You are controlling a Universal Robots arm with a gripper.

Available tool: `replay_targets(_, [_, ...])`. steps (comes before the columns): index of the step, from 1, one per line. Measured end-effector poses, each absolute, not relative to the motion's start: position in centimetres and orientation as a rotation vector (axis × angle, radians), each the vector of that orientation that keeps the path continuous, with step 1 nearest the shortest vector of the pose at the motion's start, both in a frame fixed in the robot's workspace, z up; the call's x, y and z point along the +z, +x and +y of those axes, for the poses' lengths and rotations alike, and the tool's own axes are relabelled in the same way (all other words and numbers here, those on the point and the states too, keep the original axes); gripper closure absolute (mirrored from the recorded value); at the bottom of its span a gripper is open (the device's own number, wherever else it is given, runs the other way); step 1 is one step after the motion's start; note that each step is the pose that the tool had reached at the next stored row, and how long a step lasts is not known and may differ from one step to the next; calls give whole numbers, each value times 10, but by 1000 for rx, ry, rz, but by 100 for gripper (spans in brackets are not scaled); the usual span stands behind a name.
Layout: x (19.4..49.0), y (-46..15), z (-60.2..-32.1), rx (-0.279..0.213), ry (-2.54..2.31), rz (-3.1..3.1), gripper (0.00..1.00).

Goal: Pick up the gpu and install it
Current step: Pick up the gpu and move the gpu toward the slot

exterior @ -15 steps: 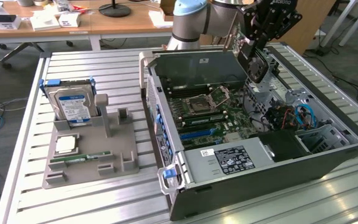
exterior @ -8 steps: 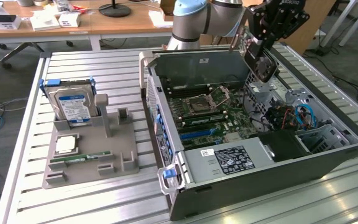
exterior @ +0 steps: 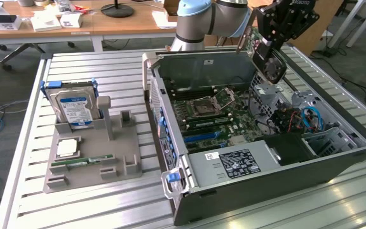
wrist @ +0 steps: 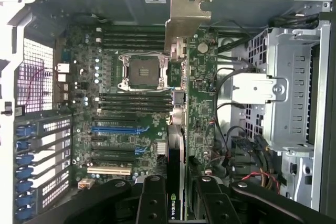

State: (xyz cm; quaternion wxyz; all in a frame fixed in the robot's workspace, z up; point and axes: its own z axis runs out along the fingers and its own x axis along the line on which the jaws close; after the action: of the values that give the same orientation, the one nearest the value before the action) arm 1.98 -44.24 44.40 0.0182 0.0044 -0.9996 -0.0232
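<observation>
In the upper right of the exterior view, the gripper (exterior: 267, 44) hangs from the arm (exterior: 211, 19) above the open computer case (exterior: 335, 164). Its claw is clamped on the gpu (exterior: 272, 67), which is tilted, with its round black fan facing the camera and its lower end just over the rear part of the case's interior. The card is in the air, clear of the motherboard (exterior: 215, 114) beneath it.

In the wrist view, the gpu (wrist: 202, 93) is seen edge-on, green circuit board showing, with its silver metal bracket (wrist: 186, 11) at the far end. The black fingers (wrist: 152, 203) flank the card on both sides, and the gripper (wrist: 181, 205) pinches its near end. Behind it lie the motherboard (wrist: 126, 129) and the processor socket (wrist: 143, 72).

At the exterior view's left, a grey holder (exterior: 94, 167) sits on the slatted table (exterior: 75, 210). It carries an upright hard drive (exterior: 75, 109) with a blue label and a narrow green memory stick (exterior: 81, 162) lying flat.
</observation>
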Motion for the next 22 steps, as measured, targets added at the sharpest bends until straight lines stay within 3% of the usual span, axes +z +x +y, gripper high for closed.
replay_targets(22, [443, 19, -442, -78, 37, -3157, 74])
